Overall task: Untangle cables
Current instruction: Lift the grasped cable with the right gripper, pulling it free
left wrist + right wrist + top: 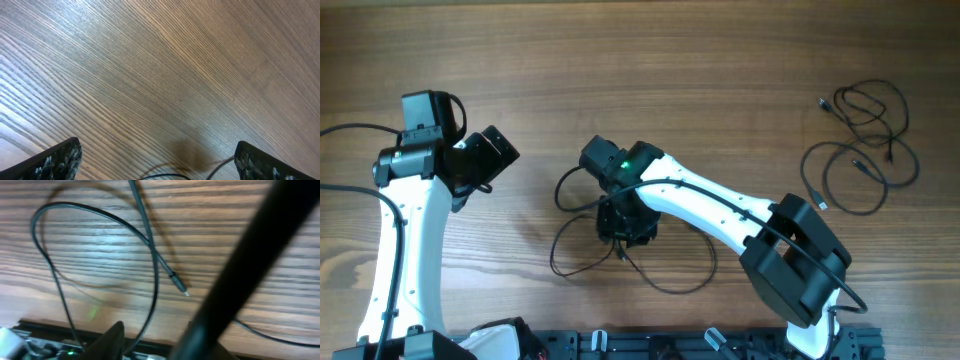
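The cables are thin, limp and light, likely to snag rather than lift cleanly. One loose loop [151, 246] lies on the desk [620, 60] under the right claw [625, 222], whose fingers stand apart, clamping nothing. A grip just behind its stiffer plug tip [180, 286] looks best. Another clump [865, 165] lies well to that claw's right. The left claw [160, 162], wide open and empty, hovers well to its left.

On the table [620, 60], one looped cable [672, 289] lies at the middle, under the right gripper [625, 228]; the other cables [860, 165] (overlapping each other) lie well off to the right.
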Robot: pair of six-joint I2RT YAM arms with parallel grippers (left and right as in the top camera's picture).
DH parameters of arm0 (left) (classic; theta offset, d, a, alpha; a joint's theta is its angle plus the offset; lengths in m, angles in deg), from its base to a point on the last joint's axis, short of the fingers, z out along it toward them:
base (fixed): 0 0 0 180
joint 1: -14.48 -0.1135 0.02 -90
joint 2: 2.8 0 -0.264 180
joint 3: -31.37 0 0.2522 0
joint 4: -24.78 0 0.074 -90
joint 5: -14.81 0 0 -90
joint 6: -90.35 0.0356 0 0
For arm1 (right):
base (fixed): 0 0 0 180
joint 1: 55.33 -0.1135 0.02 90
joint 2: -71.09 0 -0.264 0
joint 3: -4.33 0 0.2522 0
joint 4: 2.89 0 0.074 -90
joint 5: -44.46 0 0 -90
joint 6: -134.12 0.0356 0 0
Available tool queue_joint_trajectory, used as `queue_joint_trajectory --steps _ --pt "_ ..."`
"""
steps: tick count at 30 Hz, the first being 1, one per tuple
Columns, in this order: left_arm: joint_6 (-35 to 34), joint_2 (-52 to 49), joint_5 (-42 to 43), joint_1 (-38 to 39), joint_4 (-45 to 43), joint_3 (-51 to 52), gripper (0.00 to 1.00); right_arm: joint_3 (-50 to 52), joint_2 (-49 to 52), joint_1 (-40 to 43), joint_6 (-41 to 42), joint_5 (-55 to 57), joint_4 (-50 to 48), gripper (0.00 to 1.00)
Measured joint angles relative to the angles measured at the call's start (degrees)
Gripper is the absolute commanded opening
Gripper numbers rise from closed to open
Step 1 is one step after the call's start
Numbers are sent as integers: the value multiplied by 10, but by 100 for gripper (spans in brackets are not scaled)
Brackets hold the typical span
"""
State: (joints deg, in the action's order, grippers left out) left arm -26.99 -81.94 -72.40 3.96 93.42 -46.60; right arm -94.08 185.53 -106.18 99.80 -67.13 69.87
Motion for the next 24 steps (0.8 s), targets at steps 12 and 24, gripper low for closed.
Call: queue_joint_trajectory --steps 12,24 --pt "0 0 -2 0 0 0 100 3 0 -24 45 -20 -16 54" --pt "0 0 -2 0 1 0 100 83 0 -62 144 -22 -113 50"
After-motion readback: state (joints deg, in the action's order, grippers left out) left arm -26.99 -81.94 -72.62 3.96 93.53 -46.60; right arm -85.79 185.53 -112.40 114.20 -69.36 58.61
